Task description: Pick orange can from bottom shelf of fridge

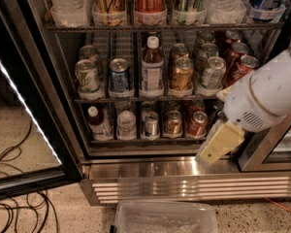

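The fridge (pixel 150 168) stands open, its racks full of drinks. On the bottom shelf (pixel 136 139) the orange can (pixel 173 123) stands upright in a middle lane, coppery with a silver lid. A silver can (pixel 151 124) is to its left and a red can (pixel 198 123) to its right. My gripper (pixel 219 143), cream-coloured on a white arm (pixel 266 96), hangs in front of the shelf's right end, lower than the orange can and to its right, apart from it. The arm hides the lanes right of the red can.
The glass door (pixel 24 106) is swung open at the left. A clear plastic bin (pixel 165 220) sits on the floor below the ribbed base grille (pixel 184 188). Black cables (pixel 14 198) lie on the floor at the left. The rack above (pixel 179 74) holds cans and a bottle.
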Robot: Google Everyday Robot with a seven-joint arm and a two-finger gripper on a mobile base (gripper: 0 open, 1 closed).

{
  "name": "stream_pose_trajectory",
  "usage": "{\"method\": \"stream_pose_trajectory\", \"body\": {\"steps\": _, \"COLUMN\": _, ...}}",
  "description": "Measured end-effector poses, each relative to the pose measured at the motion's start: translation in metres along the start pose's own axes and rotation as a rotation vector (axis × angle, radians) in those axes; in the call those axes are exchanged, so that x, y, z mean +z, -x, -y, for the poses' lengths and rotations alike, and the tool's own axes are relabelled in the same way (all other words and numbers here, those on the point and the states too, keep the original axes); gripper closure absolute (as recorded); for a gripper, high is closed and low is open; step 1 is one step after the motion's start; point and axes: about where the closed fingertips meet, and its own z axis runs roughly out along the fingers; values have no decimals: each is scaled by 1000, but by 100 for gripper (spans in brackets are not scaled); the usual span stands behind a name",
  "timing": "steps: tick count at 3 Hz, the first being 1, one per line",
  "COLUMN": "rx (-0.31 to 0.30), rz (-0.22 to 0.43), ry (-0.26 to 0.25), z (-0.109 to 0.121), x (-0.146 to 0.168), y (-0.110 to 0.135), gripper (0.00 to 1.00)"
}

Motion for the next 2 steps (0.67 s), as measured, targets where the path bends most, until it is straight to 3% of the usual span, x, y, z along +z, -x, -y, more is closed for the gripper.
{"method": "stream_pose_trajectory", "body": {"steps": 1, "rx": 4, "rz": 19, "ry": -35, "z": 4, "x": 13, "y": 1, "gripper": 0}}
{"method": "stream_pose_trajectory", "body": {"steps": 2, "rx": 4, "rz": 21, "ry": -36, "z": 5, "x": 13, "y": 1, "gripper": 0}}
